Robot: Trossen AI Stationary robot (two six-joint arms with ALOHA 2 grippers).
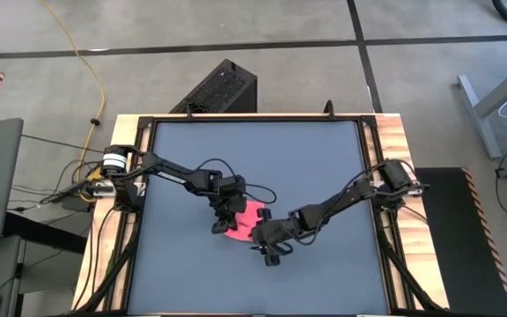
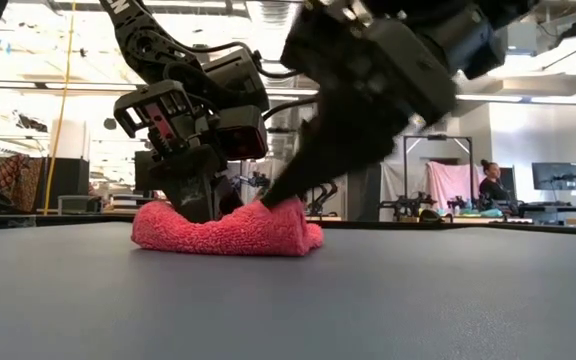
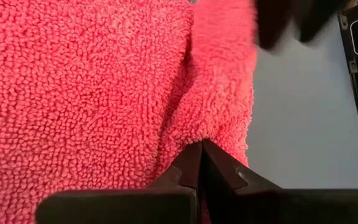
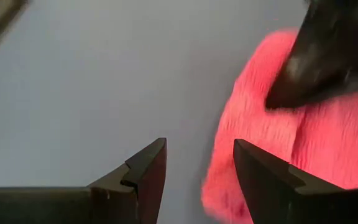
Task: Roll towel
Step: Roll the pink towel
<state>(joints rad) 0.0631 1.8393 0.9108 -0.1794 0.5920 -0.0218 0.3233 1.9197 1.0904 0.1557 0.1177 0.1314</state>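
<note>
high view: a dark grey table [image 1: 253,158] seen from above. the pink towel [image 1: 240,222] lies bunched near the table's front middle, between the 2 arms. the left gripper [image 1: 224,217] is down on it; the right gripper [image 1: 268,246] sits just beside its front edge.

low view: the towel [image 2: 230,228] is a low, lumpy roll flat on the table, with the left gripper down on it and the open right one just beside it.

left wrist view: the left fingers [image 3: 201,163] are together, resting against the looped, fluffy cloth [image 3: 92,93].

right wrist view: the right fingers [image 4: 149,168] stand apart, holding nothing, with the towel [image 4: 328,143] just beside 1 of them.

it looks soft, light and floppy, not fragile, and likely to spring open. best taken by a pinched edge or fold, with the roll pressed down.
</note>
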